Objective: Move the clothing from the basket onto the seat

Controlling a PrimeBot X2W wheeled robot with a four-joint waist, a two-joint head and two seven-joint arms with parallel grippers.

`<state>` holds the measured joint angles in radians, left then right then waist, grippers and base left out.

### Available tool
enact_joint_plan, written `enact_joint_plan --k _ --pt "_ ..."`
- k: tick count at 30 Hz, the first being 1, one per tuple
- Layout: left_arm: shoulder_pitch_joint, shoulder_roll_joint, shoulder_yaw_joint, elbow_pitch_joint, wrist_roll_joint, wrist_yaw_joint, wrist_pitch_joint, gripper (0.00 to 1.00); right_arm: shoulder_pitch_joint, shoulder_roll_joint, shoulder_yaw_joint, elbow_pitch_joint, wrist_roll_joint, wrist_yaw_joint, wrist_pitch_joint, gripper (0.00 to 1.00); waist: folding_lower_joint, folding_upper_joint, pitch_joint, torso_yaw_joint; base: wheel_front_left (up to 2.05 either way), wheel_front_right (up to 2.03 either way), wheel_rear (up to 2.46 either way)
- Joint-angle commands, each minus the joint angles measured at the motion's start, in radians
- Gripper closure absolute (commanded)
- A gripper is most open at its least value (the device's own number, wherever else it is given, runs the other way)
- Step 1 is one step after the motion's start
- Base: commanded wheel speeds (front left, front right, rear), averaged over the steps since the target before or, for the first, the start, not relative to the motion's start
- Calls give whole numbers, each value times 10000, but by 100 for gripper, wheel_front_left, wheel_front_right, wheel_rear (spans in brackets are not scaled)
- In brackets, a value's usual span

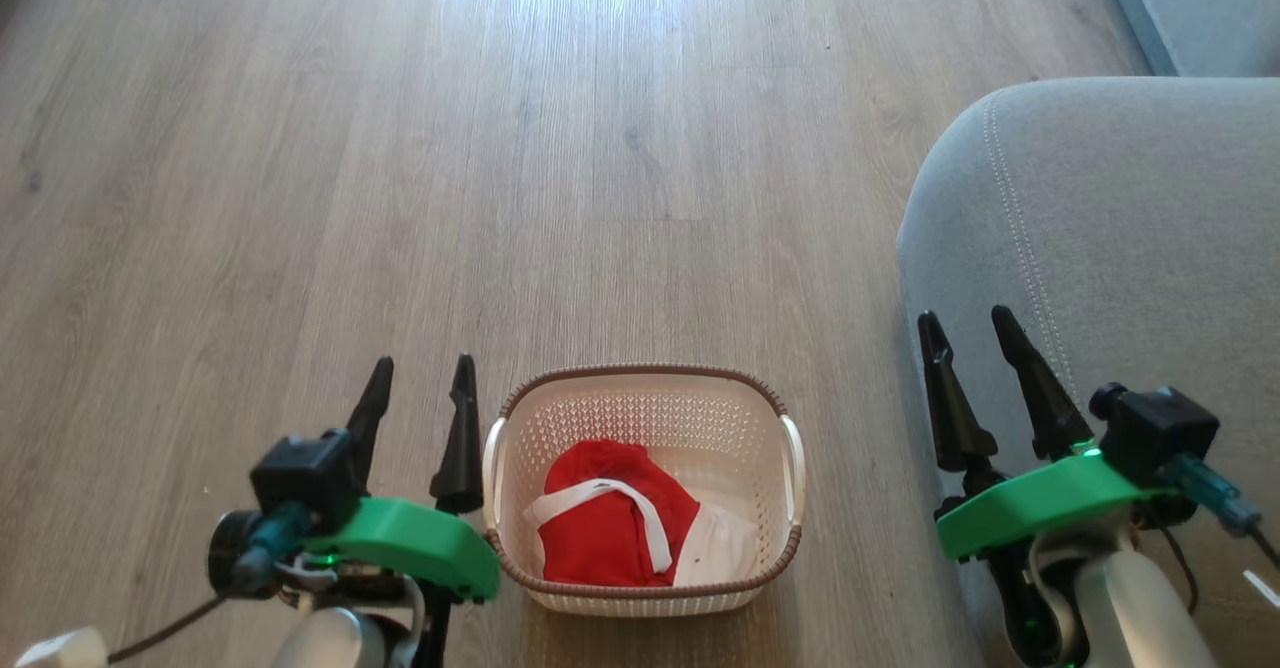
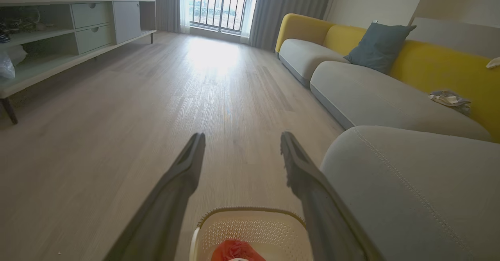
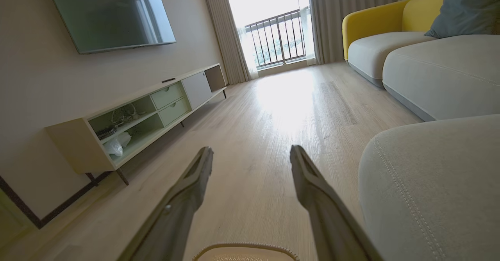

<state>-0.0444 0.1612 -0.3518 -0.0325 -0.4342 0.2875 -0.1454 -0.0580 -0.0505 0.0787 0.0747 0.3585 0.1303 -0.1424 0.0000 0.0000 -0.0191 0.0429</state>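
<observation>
Currently the clothing (image 1: 600, 533) lies inside the basket (image 1: 640, 410) — a red bundle with a white band across it and a white panel at its right side, bunched toward the near end. The basket stands on the wooden floor (image 1: 400, 148) between the two arms. The seat (image 1: 1120, 238) rises to its right, with a strip of floor between them.

The left gripper (image 1: 424, 361) hangs just left of the basket, jaws released. Its two dark fingers are parted with bare floor showing between them, and they grasp nothing. The inner finger runs close by the basket's left handle; whether it touches cannot be told. In the left wrist view the same fingers spread wide above the basket's far rim, with the red cloth low between them.

The right gripper (image 1: 966, 316) is likewise released and empty — its fingers parted in front of the seat's rounded edge. In the right wrist view floor lies between the tips, with the seat to their right.
</observation>
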Motion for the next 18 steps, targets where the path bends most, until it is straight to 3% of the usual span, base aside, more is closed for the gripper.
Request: enact_joint_plan --k 1,9,18 --pt "-609 191 29 -302 352 255 -150 0 -446 -2 214 -204 -293 3 -181 0 0 0 -24 -17 0 0 0" --pt "-622 357 -593 -24 1011 936 -388 0 -479 -1 309 772 -722 3 -419 0 0 0 -117 -77 0 0 0" --pt "-515 230 -632 131 1824 997 -656 0 -677 0 547 1248 -1729 4 -687 0 0 0 -106 -90 0 0 0"
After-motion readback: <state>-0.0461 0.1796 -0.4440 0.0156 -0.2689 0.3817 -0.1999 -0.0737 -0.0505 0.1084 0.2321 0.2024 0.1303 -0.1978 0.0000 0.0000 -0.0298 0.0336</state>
